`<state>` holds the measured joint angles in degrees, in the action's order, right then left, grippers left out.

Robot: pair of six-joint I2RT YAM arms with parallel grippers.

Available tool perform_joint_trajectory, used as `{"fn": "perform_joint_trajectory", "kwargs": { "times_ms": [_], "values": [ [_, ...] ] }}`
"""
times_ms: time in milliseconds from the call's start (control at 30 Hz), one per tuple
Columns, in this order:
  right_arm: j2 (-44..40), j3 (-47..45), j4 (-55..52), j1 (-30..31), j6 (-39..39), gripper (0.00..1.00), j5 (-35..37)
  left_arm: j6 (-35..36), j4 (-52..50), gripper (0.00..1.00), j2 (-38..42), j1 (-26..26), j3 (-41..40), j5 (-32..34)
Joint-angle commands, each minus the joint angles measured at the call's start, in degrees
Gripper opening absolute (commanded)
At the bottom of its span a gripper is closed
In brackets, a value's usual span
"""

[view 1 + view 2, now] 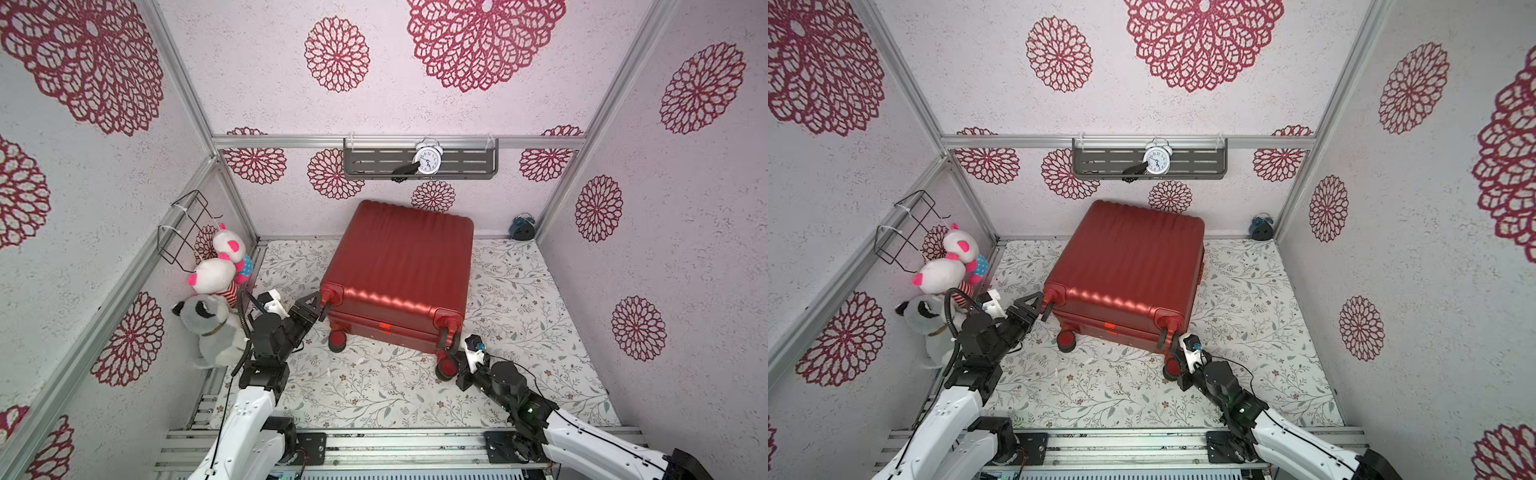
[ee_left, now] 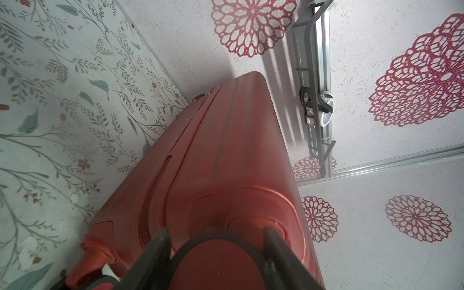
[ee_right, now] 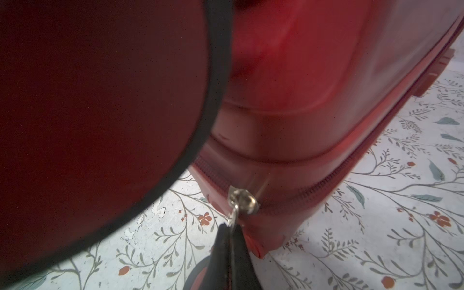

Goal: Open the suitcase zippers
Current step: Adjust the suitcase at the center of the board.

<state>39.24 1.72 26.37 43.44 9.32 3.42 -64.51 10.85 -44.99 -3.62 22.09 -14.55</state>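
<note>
Two grips on — left gripper [image 2: 216, 234] clamps a wheel [image 2: 216, 263] of the suitcase [image 1: 403, 257] (flat on the mat [image 1: 374, 395]), right gripper [image 3: 229, 232] pinched shut on the zipper pull [image 3: 234, 218] — next, drag it along the zipper track [image 3: 351, 173].

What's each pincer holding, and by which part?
Right pincer: silver metal zipper pull of the glossy red hard-shell suitcase, pinched by its tab. Left pincer: a red-and-black suitcase wheel, across its tread.
</note>
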Motion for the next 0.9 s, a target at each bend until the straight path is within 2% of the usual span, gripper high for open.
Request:
{"fn": "perform_joint_trajectory", "kwargs": {
  "times_ms": [0, 167, 333, 633, 867],
  "values": [
    [2.15, 2.50, 8.72, -3.29, 1.55, 0.00, -6.25, 1.36, -5.00, 0.31, 3.48, -1.04, -0.99, -2.16],
    [5.77, 3.03, 13.26, -6.25, 1.77, 0.00, -10.23, 2.23, -8.37, 0.31, 6.44, -1.04, -0.65, -1.58],
    [9.09, 2.95, 17.99, -5.77, 0.90, 0.00, -11.90, 1.79, -7.36, 0.31, 5.29, -3.02, -0.29, -2.18],
    [8.33, 2.53, 18.23, 4.68, -5.78, 0.00, 2.74, 1.96, -6.73, 0.30, 4.19, -10.75, 0.01, 3.30],
    [12.20, 3.16, 20.46, 10.30, -8.84, 0.00, 9.68, 2.09, -6.98, 0.30, 3.99, -15.23, 0.75, 6.85]
  ]
}}
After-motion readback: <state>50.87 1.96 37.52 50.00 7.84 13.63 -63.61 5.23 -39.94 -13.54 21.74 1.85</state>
